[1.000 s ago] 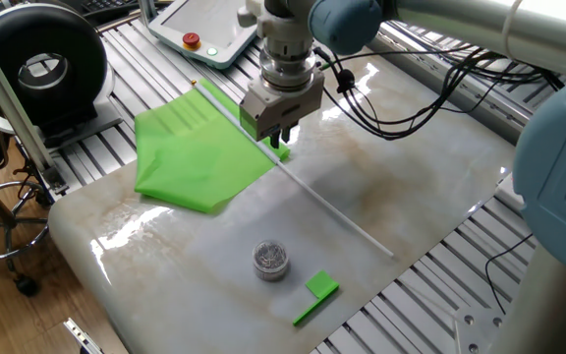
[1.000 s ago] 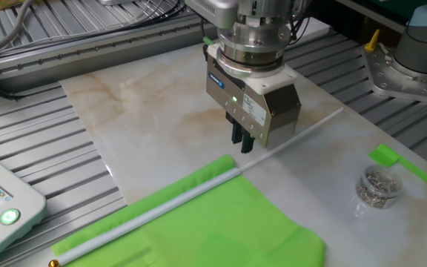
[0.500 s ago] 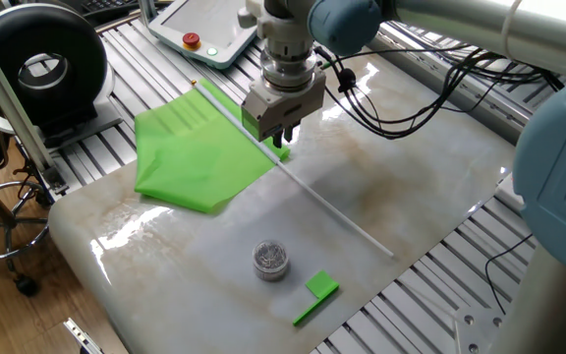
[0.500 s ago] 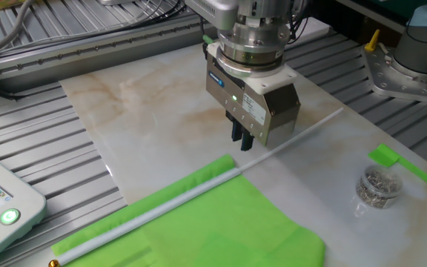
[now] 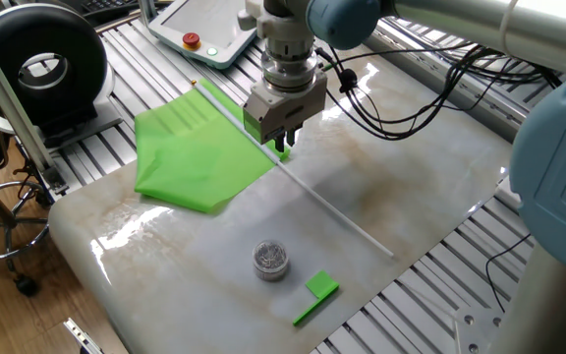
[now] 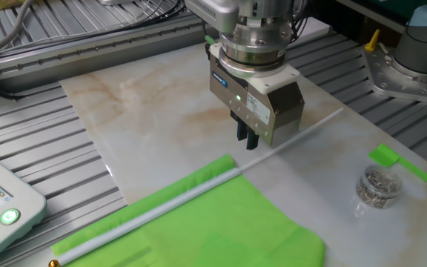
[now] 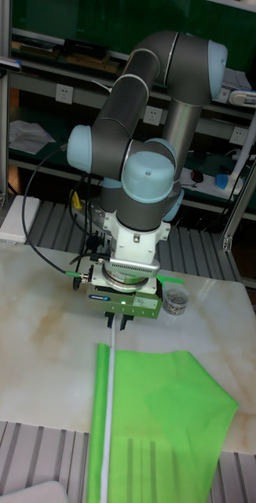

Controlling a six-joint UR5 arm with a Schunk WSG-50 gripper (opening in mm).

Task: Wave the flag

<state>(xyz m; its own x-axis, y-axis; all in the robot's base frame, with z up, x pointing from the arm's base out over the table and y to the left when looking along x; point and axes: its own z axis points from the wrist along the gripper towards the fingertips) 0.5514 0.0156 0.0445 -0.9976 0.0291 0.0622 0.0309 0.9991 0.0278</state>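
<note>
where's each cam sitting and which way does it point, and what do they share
One fixed view: high off a table corner, looking down across the flag, jar and small green block; shows wrist, pincer and blue arm joints.
The other fixed view: low, close, from the flag's side; shows mainly the pincer over the white stick.
Tall fixed view: facing the robot head-on; shows the whole arm above the flag.
All three share the pincer, flag and jar.
</note>
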